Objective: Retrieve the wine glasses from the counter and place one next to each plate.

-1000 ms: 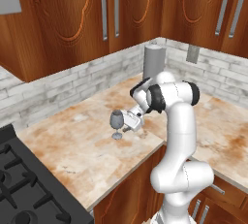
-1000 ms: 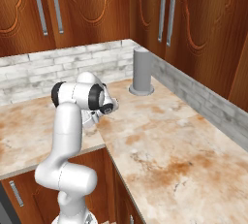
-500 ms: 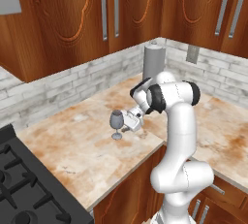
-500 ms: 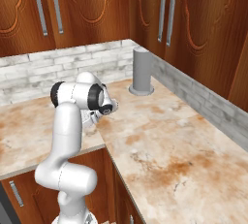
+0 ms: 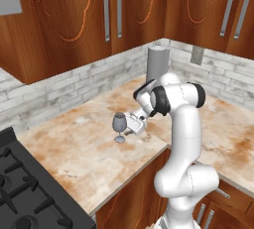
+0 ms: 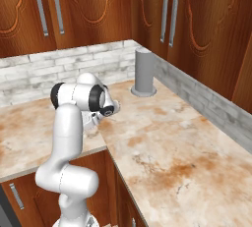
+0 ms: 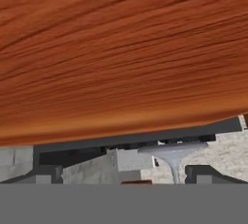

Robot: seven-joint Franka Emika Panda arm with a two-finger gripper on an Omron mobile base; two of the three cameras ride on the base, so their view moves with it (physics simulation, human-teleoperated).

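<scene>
One smoky grey wine glass (image 5: 119, 123) stands upright on the mottled stone counter (image 5: 74, 148), near its front edge. My gripper (image 5: 126, 125) reaches level at it from the right and is open. The hand view is rolled upside down. There the glass's round foot (image 7: 172, 149) and thin stem sit between my two dark fingertips (image 7: 202, 172), nearer the right one, and I cannot tell whether they touch. My gripper (image 7: 125, 174) holds nothing. The plates are out of view.
A tall grey cylinder (image 5: 158, 64) (image 6: 144, 71) stands in the counter's back corner by the brick backsplash. A black stove (image 5: 20, 188) lies at the left. Wood wall cabinets (image 5: 74, 20) hang above the counter.
My arm has edged a little toward the glass, jaws still open. The glass has not moved.
</scene>
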